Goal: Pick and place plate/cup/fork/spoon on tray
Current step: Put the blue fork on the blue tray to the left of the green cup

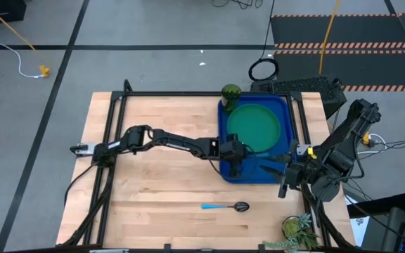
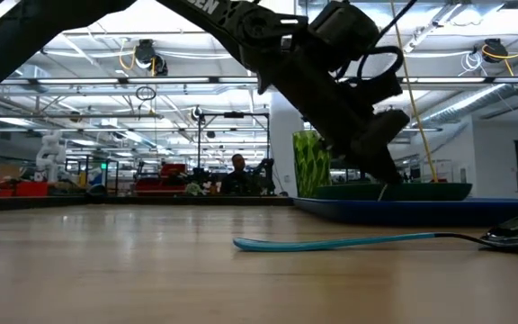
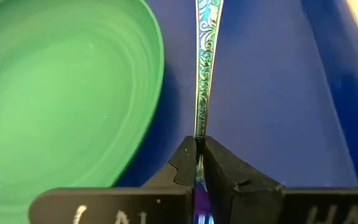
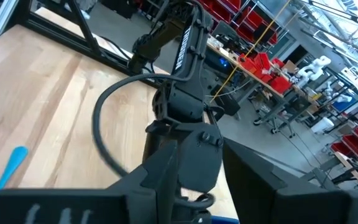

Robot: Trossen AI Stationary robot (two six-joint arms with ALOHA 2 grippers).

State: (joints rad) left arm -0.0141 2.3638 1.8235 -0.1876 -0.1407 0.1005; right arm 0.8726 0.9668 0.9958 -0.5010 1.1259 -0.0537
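Gripping the fork (image 3: 204, 68) by its patterned handle, the left gripper (image 3: 199, 155) is reaching in from the left of the high view and hanging over the lower left corner of the tray (image 1: 281, 105); its fingers (image 3: 182, 163) are pinched tight on the handle, which is running away from them above the blue floor beside the plate (image 1: 253, 126). Whether the fork is touching the tray cannot be told.

The plate is lying inside the tray and filling most of its width, so the fork has only the narrow blue strip next to it. The cup (image 1: 230, 92) is standing at the tray's upper left corner, beside the plate's rim.

The spoon (image 1: 225, 206) is lying on the bare wood in the lower middle of the high view, well apart from the tray, with its bowl pointing right. A small plant (image 1: 297, 228) is sitting at the table's lower right edge.

The right gripper (image 1: 285, 181) is waiting at the tray's lower right side, its jaws standing apart and holding nothing.

In the low view a person (image 2: 237, 167) is sitting far back in the room.
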